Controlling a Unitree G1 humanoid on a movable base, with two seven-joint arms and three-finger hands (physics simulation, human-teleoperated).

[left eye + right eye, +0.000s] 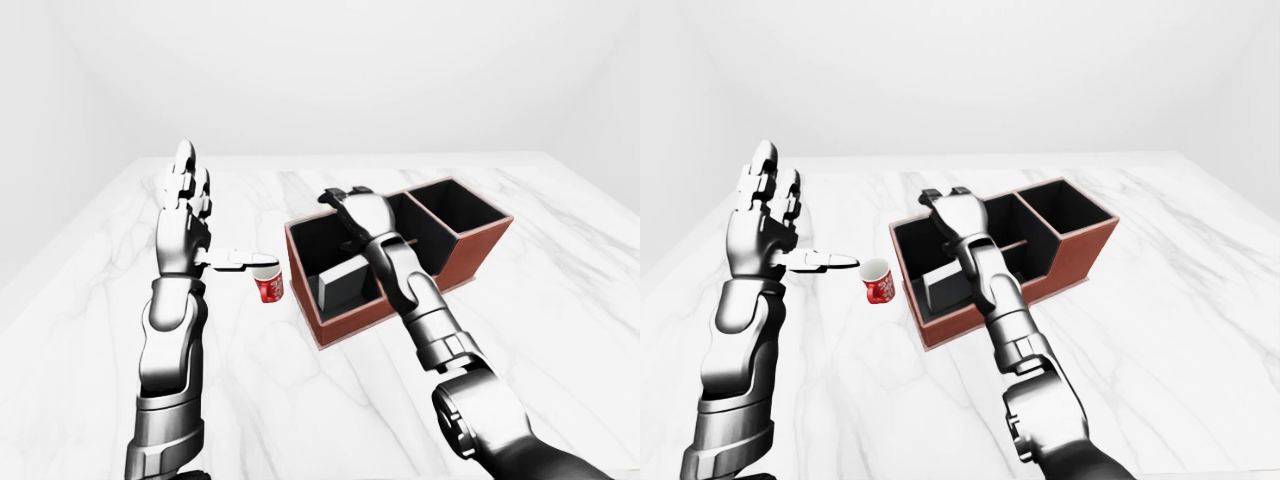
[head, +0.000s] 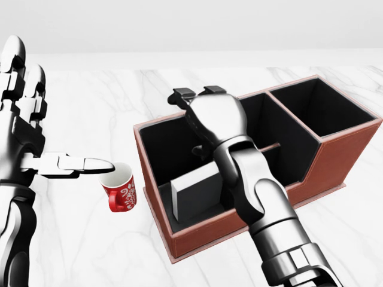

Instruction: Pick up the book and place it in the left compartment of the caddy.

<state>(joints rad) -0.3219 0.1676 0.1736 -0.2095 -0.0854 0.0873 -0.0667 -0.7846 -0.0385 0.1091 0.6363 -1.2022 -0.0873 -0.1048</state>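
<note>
Far left of head view: left hand (image 2: 27, 128) raised upright, fingers spread, thumb stuck out level toward the right, holding nothing. Thumb tip just above a red mug (image 2: 120, 187) with white pattern; contact not confirmable. Mug upright on the marble table (image 2: 84, 239), just beside the caddy's left wall, not touching it.

Centre: caddy (image 2: 326, 161), brown outside, black inside, set at an angle. Left compartment the largest; to its right a middle section split by a low divider, then a further bin at upper right.

Book (image 2: 200, 191) already inside the left compartment, standing on edge and leaning, pale page edge turned toward the view's left, dark cover facing the bottom wall. Exact point of rest against wall or floor not clear.

Right hand (image 2: 194, 104) above the compartment's top rim, well clear of the book, fingers loosened and apart, gripping nothing. Forearm (image 2: 257, 197) crossing the caddy's lower wall in view.

Handling, judged: book likely stiff, light to moderate in weight, smooth-covered and liable to slide under a loose pinch. Best taken across its thickness near the upper edge, covers between thumb and fingers. Not fragile. Placement judged essentially complete; only remaining concern a nudge from the arm on leaving.
</note>
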